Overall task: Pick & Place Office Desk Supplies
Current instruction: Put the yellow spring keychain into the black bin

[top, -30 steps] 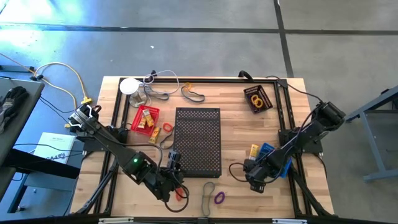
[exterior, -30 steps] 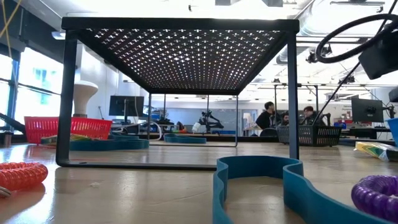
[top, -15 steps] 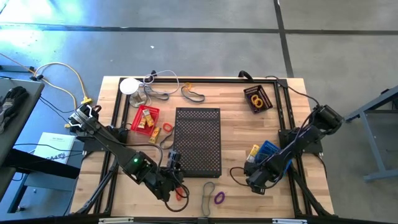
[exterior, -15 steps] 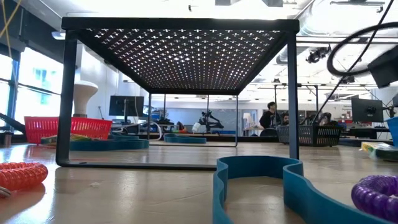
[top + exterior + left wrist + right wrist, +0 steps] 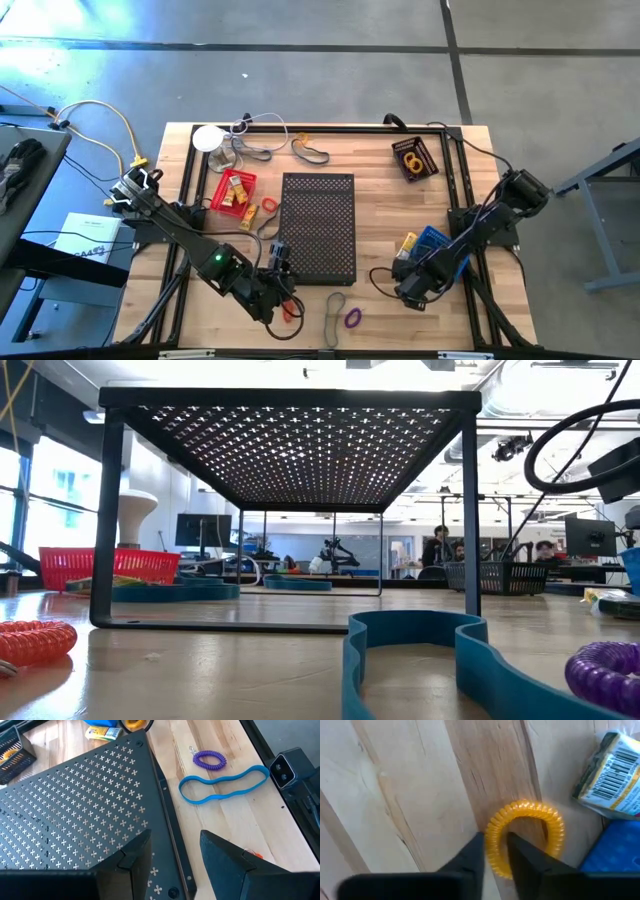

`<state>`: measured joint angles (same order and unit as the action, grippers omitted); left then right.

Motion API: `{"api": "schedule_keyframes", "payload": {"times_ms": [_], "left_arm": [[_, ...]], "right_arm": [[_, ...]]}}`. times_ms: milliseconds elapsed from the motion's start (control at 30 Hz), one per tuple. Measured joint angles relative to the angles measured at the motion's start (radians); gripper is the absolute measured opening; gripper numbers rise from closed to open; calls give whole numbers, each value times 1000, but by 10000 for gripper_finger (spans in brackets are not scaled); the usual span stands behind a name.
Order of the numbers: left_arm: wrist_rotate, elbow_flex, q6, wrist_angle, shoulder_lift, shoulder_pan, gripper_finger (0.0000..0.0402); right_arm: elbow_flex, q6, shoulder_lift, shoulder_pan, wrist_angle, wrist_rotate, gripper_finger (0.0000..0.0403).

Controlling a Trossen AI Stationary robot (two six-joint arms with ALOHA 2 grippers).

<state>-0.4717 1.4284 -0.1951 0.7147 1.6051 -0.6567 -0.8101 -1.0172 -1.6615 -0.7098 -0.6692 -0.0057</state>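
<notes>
The wooden surface (image 5: 380, 170) carries a black perforated stand (image 5: 318, 227) at its middle, with a red basket (image 5: 233, 190) near its left far corner and a dark basket (image 5: 414, 158) holding orange loops toward the right far corner. The left arm lies along the near left side, its left pincer (image 5: 279, 283) at the stand's near left corner; in the left wrist view its fingers (image 5: 225, 862) stand spread, with nothing between them. The right arm reaches in from the right, its right pincer (image 5: 404, 285) low over the surface just near of a blue tray (image 5: 437, 243) and a yellow packet (image 5: 408, 243). In the right wrist view this pincer (image 5: 495, 851) has its two fingers nearly pressed together, one on each side of the coil of a yellow loop (image 5: 525, 834) that lies on the wood beside the packet; it is pinching that coil. Near the front edge lie a blue band (image 5: 222, 785), a purple loop (image 5: 209, 759) just beside it, and a red loop (image 5: 35, 641) by the left pincer.
</notes>
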Motion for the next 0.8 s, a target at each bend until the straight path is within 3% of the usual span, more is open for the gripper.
{"api": "schedule_keyframes", "payload": {"times_ms": [133, 500, 800], "left_arm": [[0, 0, 5, 0, 0, 0, 159], [0, 0, 63, -4, 0, 0, 159], [1, 0, 200, -63, 0, -10, 159]], "right_arm": [[-18, 1, -4, 6, -13, 1, 13], [-320, 104, -11, 4, -178, 127, 5], [-571, 315, -7, -7, -146, 196, 5]]}}
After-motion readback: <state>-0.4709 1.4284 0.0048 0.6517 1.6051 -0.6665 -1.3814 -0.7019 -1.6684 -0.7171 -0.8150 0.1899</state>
